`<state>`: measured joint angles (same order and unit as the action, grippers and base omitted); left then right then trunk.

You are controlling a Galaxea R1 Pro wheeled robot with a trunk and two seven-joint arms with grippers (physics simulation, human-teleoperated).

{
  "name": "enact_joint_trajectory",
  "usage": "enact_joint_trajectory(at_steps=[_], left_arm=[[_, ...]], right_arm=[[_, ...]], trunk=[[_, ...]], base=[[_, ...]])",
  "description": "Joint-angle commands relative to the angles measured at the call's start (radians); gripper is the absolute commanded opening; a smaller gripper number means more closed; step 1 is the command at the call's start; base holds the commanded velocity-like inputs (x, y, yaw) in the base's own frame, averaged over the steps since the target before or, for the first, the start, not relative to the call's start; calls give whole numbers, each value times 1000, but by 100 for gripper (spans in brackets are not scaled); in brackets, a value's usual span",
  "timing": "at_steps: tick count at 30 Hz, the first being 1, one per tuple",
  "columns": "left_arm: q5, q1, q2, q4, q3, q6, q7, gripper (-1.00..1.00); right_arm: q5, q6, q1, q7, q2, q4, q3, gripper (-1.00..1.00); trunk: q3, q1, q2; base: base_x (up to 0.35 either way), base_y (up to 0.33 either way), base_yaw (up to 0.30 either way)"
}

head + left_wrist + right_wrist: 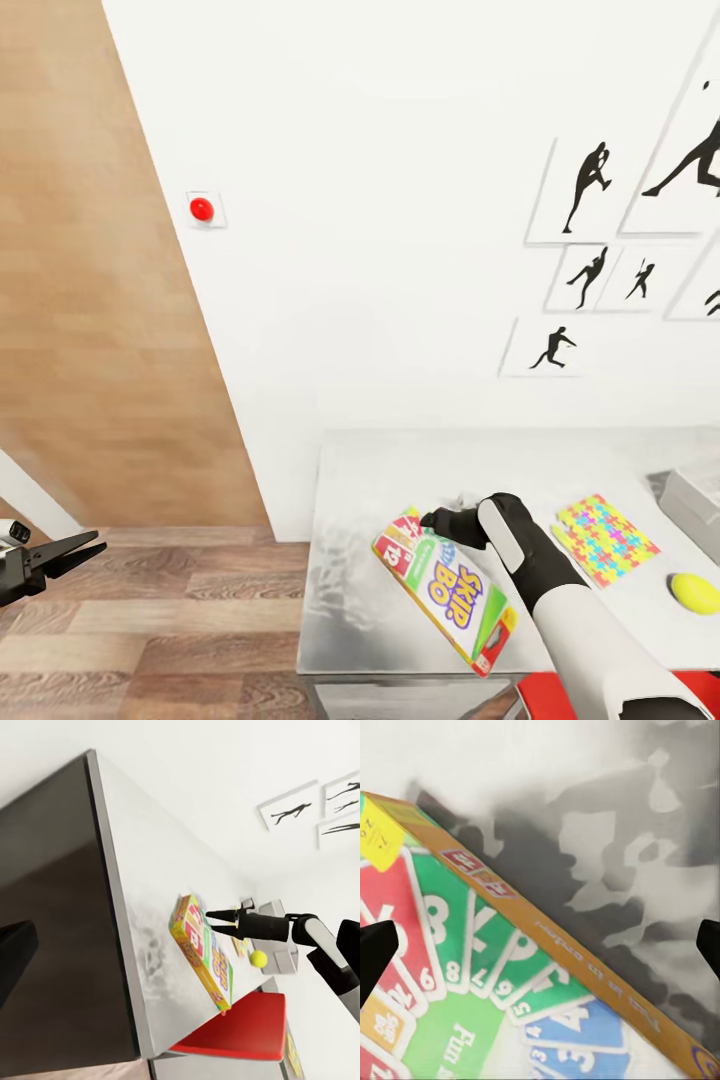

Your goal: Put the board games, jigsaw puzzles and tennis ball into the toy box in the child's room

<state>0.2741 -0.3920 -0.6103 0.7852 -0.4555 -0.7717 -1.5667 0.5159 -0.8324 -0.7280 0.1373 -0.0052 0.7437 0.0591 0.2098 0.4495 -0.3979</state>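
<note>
A green-white-red Skip-Bo board game [447,592] lies flat on the table [380,470] near its front left corner. My right gripper [432,520] hovers open over the box's far end. In the right wrist view its dark fingertips [375,952] stand wide apart, with the box's orange edge [585,952] between them. A jigsaw puzzle [604,539] lies right of the box, and the tennis ball [695,592] sits nearer the front. A corner of the grey toy box [695,500] shows at the right edge. My left gripper [85,552] hangs open and empty over the floor, left of the table.
A white wall with black sports-silhouette pictures [590,190] and a red button [201,209] stands behind the table. A red seat [600,700] sits under the table's front edge. Wood-plank floor [150,620] lies to the left.
</note>
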Motion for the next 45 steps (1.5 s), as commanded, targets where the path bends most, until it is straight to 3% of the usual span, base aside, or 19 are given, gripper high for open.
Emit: enact_joint_trajectory(at_steps=[1, 22, 33, 38, 45], left_arm=[[-1, -1, 0, 0, 0, -11, -4, 100], [-1, -1, 0, 0, 0, -11, -4, 100], [-1, -1, 0, 0, 0, -11, -4, 100], [-1, -1, 0, 0, 0, -11, -4, 100], [-1, -1, 0, 0, 0, -11, -4, 100]], right_arm=[[11, -3, -1, 10, -1, 0, 3, 100], [12, -5, -1, 10, 2, -40, 7, 100], [12, -5, -1, 9, 4, -40, 8, 100], [13, -13, -1, 9, 4, -40, 39, 100], [13, -16, -1, 8, 4, -40, 46, 100]], trunk=[[2, 0, -2], [2, 0, -2], [2, 0, -2], [2, 0, -2], [2, 0, -2]], base=[[-60, 4, 0], [-37, 67, 0], [0, 261, 0], [-7, 279, 0], [-60, 226, 0]])
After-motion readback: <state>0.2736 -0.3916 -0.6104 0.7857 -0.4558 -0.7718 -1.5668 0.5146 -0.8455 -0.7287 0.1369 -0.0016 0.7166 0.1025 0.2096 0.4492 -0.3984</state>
